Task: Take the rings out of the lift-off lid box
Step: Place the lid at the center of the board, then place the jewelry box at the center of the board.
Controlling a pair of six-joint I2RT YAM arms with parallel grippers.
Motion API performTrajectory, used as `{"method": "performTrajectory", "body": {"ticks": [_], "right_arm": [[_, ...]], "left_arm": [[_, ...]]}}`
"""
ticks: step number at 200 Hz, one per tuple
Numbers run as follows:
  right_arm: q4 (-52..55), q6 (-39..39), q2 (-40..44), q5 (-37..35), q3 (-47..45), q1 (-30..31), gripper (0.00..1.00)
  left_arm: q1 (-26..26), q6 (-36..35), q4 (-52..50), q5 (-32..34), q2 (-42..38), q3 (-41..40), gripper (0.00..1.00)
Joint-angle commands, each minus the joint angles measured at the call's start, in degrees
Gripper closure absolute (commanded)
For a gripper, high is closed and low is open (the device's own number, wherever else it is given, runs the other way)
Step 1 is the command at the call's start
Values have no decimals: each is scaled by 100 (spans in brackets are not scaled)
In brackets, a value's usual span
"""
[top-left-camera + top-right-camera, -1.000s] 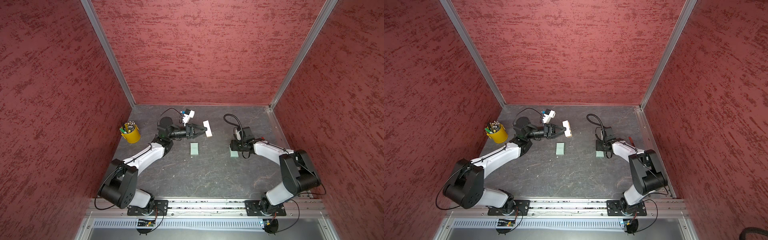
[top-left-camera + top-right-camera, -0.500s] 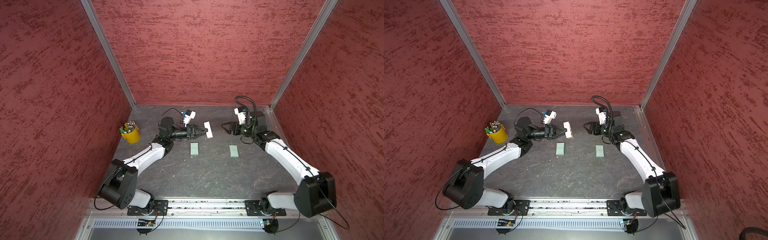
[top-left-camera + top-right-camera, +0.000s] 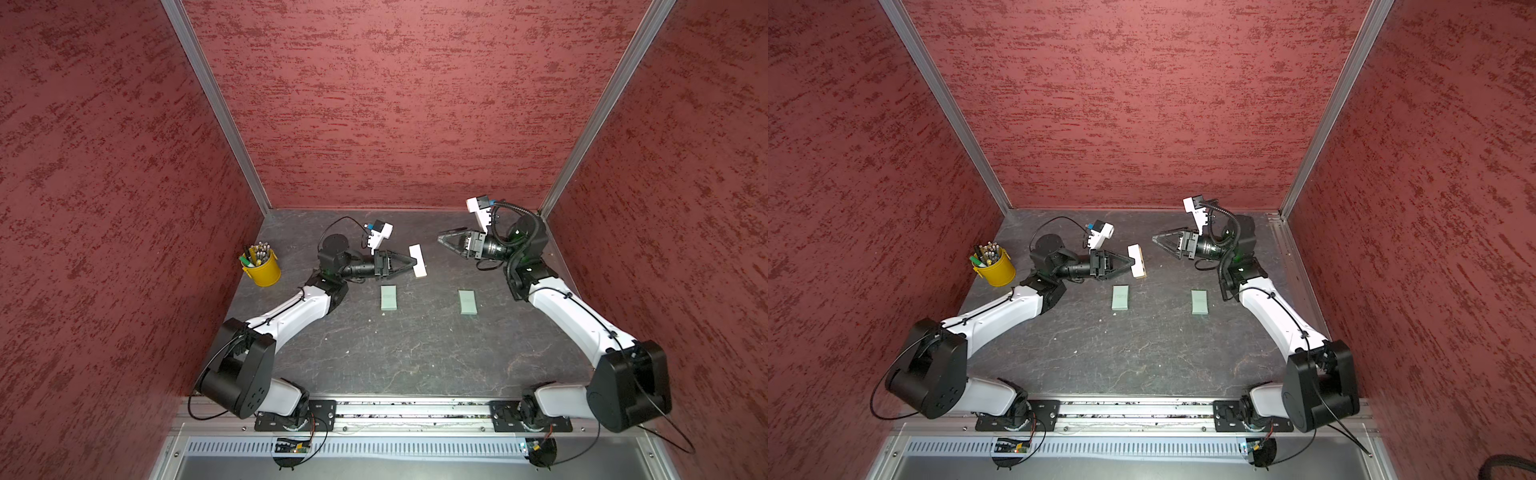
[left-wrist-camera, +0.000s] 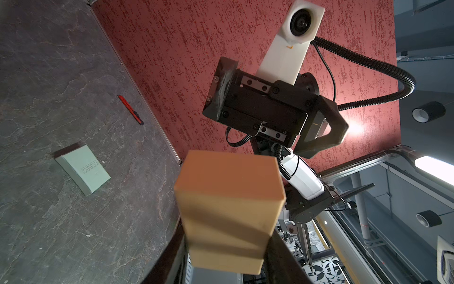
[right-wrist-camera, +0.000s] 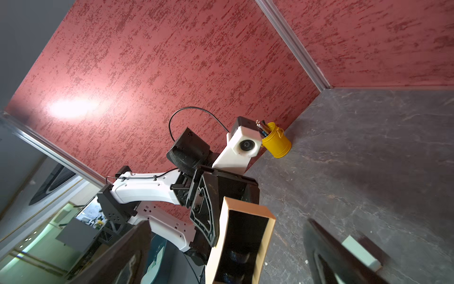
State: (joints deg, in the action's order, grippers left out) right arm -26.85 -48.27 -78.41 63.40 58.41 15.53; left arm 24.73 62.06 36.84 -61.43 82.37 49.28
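Observation:
My left gripper (image 3: 412, 263) (image 3: 1132, 262) is shut on a small open box (image 3: 417, 260) (image 3: 1136, 261), white and tan outside, held above the table. In the left wrist view the box (image 4: 228, 196) fills the space between my jaws. Its open side faces my right gripper (image 3: 441, 239) (image 3: 1155, 239), which hangs open and empty a short way off. The right wrist view looks into the box's (image 5: 245, 236) dark inside. Blurred dark shapes lie deep in it; I cannot tell whether they are the rings. Two flat mint-green boxes (image 3: 388, 297) (image 3: 467, 302) lie on the table below.
A yellow cup of pens (image 3: 262, 268) (image 3: 994, 268) stands at the table's left edge. A red-handled tool (image 4: 130, 109) lies by the right wall. Red walls close the table on three sides.
My right arm lifted off the right mint-green box, swung up toward the held box, and its jaws opened wide. My left arm kept still with the box.

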Motion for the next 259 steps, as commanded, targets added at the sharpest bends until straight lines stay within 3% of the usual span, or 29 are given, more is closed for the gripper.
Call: {"method": "performTrajectory", "body": {"ticks": [1, 54, 94, 203, 259], "right_arm": [[-250, -114, -128, 260, -14, 188, 2], [-258, -65, -530, 274, 117, 488, 5], [-482, -263, -824, 279, 205, 669, 12], [-682, -589, -1046, 319, 235, 794, 35], [-777, -753, -1216, 340, 220, 803, 53]], "left_arm": [[41, -98, 3, -78, -23, 194, 63], [49, -98, 20, -97, 25, 225, 63], [76, -100, 53, -89, 60, 214, 63], [67, -147, 48, -45, 122, 156, 61], [21, -159, 40, -1, 99, 76, 60]]}}
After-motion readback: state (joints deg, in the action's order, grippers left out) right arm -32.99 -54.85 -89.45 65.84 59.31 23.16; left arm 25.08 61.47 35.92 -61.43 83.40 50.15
